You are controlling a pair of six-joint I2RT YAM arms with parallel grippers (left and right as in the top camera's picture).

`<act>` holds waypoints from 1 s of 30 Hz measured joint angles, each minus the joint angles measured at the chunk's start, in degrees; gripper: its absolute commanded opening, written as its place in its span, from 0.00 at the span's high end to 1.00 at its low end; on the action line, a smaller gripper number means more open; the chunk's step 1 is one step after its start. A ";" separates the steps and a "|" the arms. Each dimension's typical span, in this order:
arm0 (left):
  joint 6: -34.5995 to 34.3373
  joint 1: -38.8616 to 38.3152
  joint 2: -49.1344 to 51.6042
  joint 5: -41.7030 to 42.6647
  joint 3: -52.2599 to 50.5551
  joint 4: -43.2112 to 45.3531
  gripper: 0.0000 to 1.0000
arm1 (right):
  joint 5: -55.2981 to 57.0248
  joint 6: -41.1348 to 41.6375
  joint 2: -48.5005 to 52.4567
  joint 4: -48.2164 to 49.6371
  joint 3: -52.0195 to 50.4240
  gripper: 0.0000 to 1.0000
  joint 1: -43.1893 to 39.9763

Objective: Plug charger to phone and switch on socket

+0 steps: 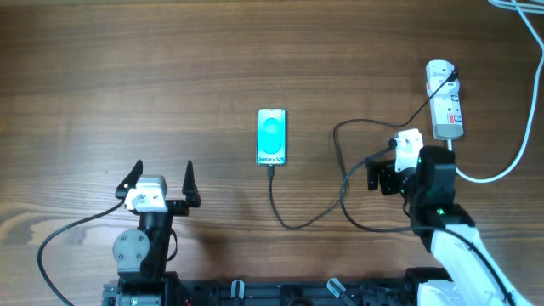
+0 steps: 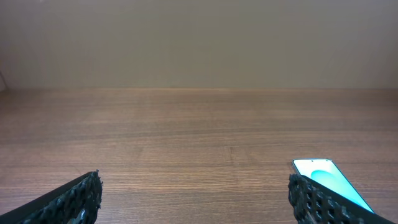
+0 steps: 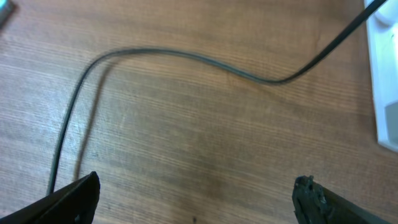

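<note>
The phone (image 1: 272, 136) lies flat in the middle of the table, teal screen up; its corner shows in the left wrist view (image 2: 326, 177). The thin black charger cable (image 1: 289, 223) meets the phone's bottom edge, curves right, loops and runs up to the white socket strip (image 1: 446, 106) at the far right. The cable (image 3: 186, 56) and the strip's edge (image 3: 385, 81) show in the right wrist view. My right gripper (image 1: 384, 160) is open and empty, left of the strip, above the cable loop (image 3: 196, 199). My left gripper (image 1: 161, 177) is open and empty at front left (image 2: 196, 199).
A thick white cord (image 1: 510, 170) runs from the strip out to the right edge and the top right corner. The table is bare brown wood (image 1: 127, 76). The arm bases stand along the front edge.
</note>
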 measured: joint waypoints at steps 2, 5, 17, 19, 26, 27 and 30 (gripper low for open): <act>0.00 0.00 0.00 0.00 0.00 0.00 0.00 | -0.24 0.33 -1.68 2.29 -2.01 0.00 0.02; 0.00 0.00 0.00 0.00 -0.02 0.00 0.00 | -0.26 0.79 -4.31 5.42 -4.57 0.00 0.02; 0.00 0.00 0.02 0.00 -0.02 0.00 0.00 | -0.33 1.66 -13.88 13.64 -16.98 0.00 0.00; 0.00 0.00 0.02 -0.02 0.00 0.00 0.00 | -0.44 2.05 -16.24 12.74 -17.18 0.00 0.00; 0.00 0.00 0.02 0.00 0.00 0.00 0.00 | -0.46 2.93 -27.93 4.11 -17.33 0.00 0.00; 0.00 0.00 0.00 0.00 0.00 0.00 0.00 | -0.46 2.93 -29.64 2.69 -17.33 0.00 0.02; 0.00 0.00 0.02 0.00 0.00 0.00 0.00 | -0.39 2.99 -34.23 -1.86 -17.33 0.00 0.02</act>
